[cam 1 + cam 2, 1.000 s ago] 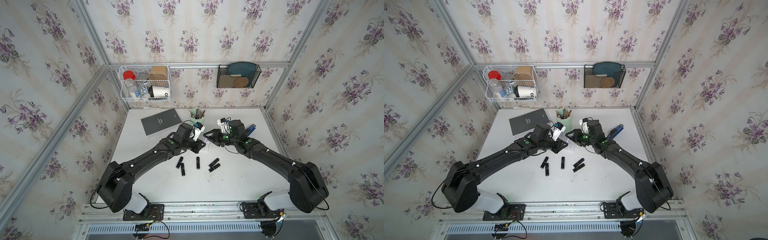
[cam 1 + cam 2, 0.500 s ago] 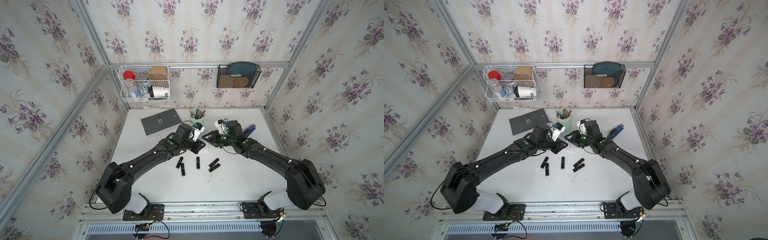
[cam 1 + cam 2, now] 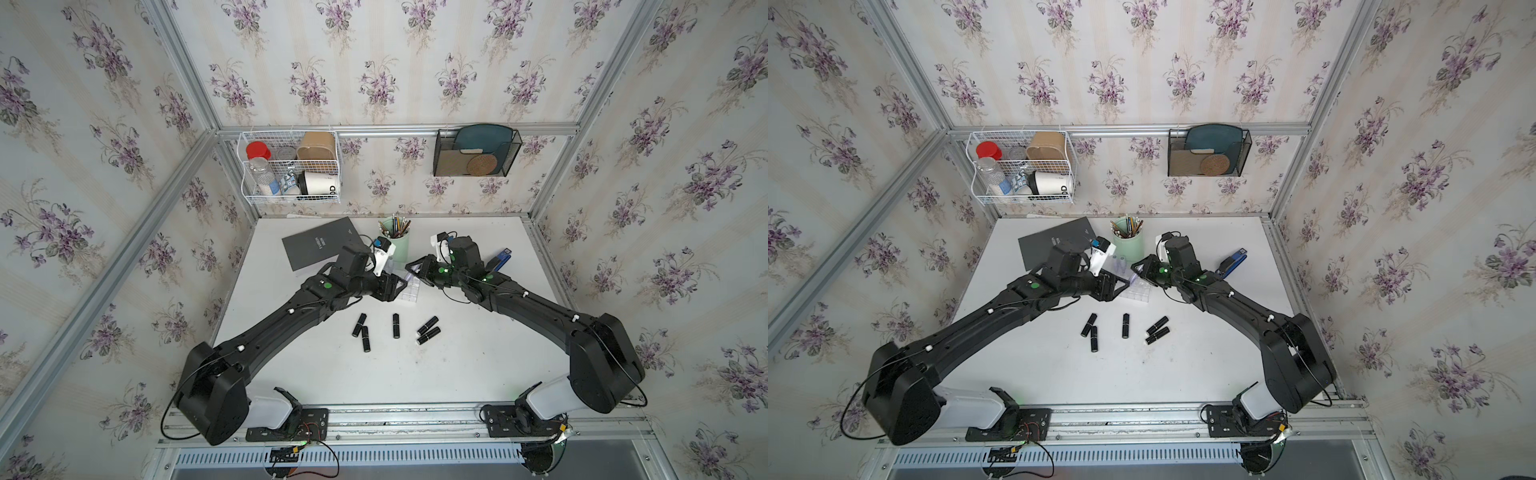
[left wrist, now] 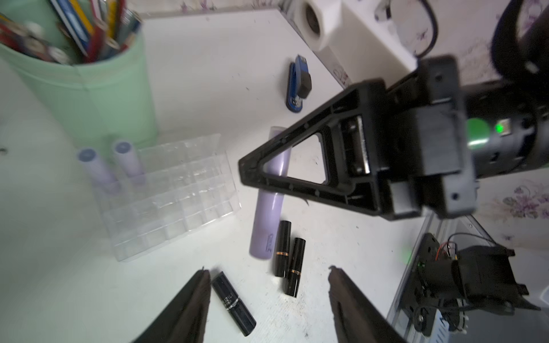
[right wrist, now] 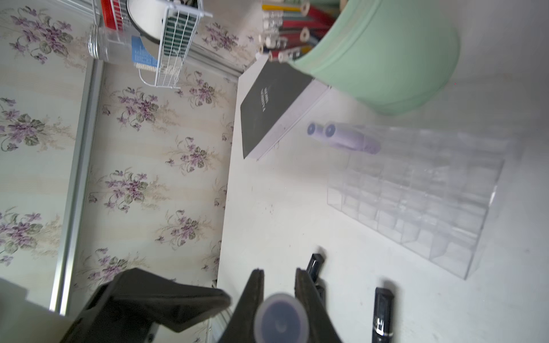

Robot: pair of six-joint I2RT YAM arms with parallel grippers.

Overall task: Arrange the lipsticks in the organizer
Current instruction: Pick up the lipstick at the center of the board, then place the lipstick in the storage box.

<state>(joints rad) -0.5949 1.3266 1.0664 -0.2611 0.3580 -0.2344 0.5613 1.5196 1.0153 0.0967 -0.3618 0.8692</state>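
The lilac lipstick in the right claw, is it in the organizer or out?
Out. The right claw is shut on the lilac lipstick, apart from the organizer, where two other lilac lipsticks stand in end cells.

Organizer (image 4: 178,208): clear glossy plastic; blk lipsticks (image 4: 281,249) glossy w/ gold bands; lilac lipstick (image 4: 267,219) satin; cup (image 4: 98,98) matt plastic.

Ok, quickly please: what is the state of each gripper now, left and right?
Left gripper: open, holding nothing.
Right gripper: shut on a lilac lipstick.
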